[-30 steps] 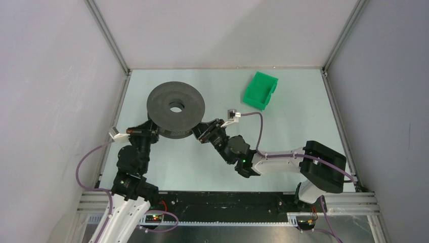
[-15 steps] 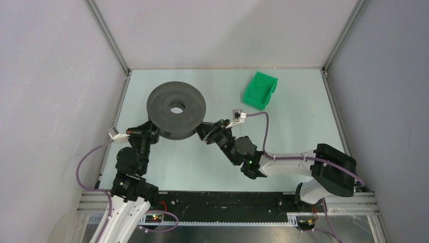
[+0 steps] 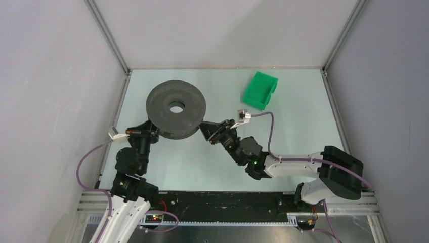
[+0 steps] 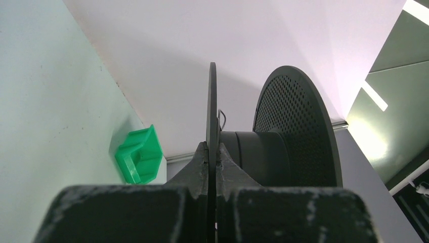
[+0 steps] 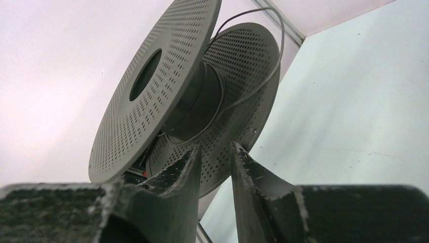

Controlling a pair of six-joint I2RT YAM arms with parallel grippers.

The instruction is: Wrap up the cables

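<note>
A wide black perforated reel is held tilted in the air over the back left of the table. My left gripper is shut on the edge of the reel's near flange, as the left wrist view shows. The cable is a very thin dark wire that lies round the hub and loops loosely out past the far flange. My right gripper sits just right of the reel, a little below its rim. Its jaws stand a narrow gap apart with nothing between them.
A green bin stands at the back right, also in the left wrist view. Purple arm cables with white connector blocks run along both arms. Grey walls close in the table on three sides.
My right arm has swung its elbow and wrist to the right, and its gripper has drawn slightly away from the reel. The left gripper and the reel have stayed put.
</note>
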